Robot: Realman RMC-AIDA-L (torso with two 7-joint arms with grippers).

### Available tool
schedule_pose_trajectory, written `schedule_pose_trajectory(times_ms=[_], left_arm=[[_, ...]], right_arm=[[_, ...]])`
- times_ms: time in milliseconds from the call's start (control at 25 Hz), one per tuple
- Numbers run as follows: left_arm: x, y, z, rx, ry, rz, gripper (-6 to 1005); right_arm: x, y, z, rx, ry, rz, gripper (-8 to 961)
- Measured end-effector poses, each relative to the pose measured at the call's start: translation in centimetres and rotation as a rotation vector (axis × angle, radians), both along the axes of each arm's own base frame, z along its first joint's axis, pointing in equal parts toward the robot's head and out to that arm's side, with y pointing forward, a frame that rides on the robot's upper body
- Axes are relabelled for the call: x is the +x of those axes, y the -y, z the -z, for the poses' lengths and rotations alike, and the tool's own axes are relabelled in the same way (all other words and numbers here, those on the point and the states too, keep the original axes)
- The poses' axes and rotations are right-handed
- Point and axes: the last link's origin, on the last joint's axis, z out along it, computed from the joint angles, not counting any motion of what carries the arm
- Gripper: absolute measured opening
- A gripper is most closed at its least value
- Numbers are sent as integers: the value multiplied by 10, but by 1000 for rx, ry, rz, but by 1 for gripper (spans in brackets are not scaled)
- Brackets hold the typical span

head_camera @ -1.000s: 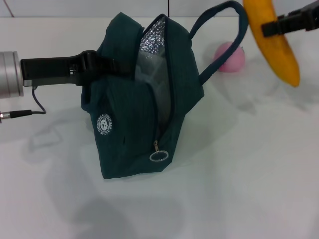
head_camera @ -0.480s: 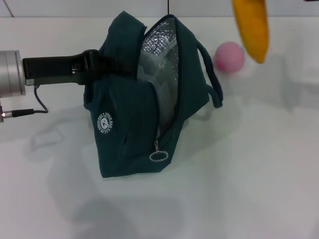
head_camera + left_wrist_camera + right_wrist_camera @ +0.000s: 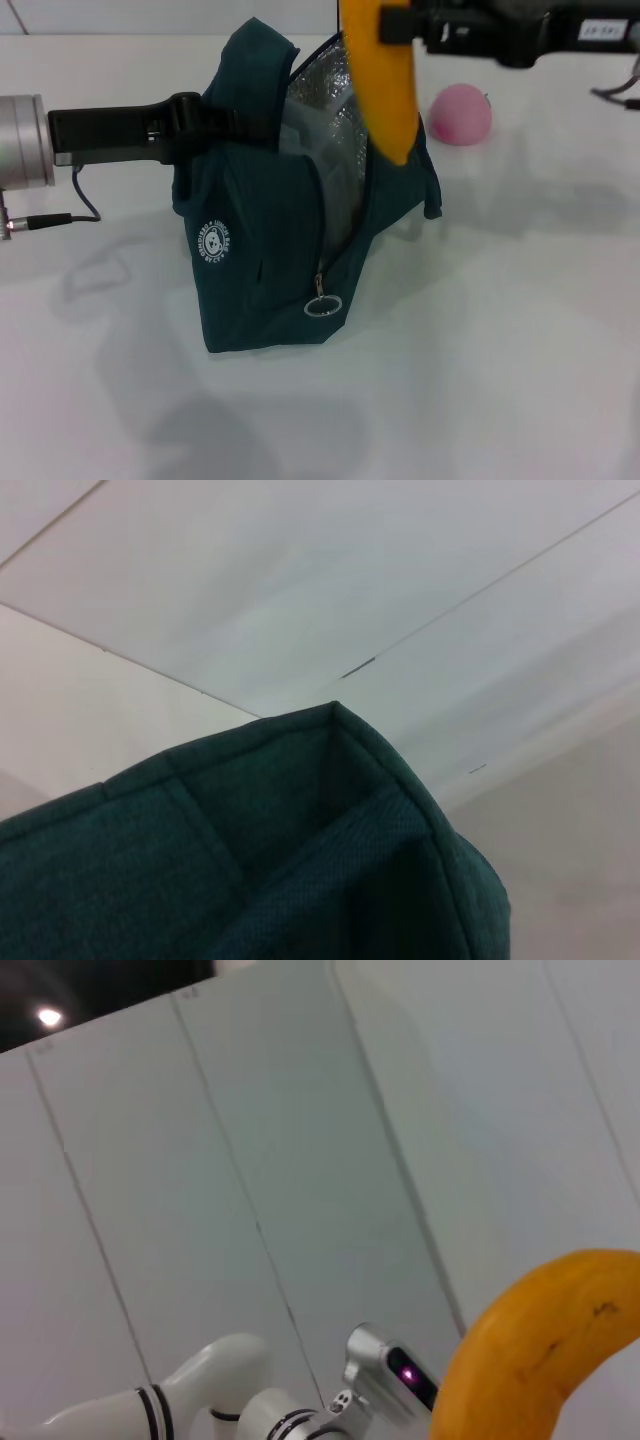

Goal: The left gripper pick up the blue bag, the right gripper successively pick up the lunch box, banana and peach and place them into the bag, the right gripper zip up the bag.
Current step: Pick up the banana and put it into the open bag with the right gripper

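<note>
since half second ago, banana swung inward with my right gripper, now hanging over open mouth of blue bag, tip still in the air. right gripper clamped on banana's upper part. my left gripper pinching bag's top edge, holding mouth up. peach on table beyond bag, untouched. banana light, firm but bruisable, skin smooth; mid-body pinch suits it. bag soft, floppy; needs steady hold. lunch box not clearly visible inside.
</note>
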Motion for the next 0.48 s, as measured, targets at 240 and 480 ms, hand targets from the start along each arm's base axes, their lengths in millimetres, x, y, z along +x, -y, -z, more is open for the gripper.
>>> schedule_pose_trajectory(times_ms=[240, 480], left_arm=[[1, 0, 0, -1, 2, 1, 25], [0, 0, 0, 1, 4, 0, 25]], right_arm=[[6, 4, 26, 43, -48, -65, 412], [20, 6, 38, 106, -70, -76, 412]])
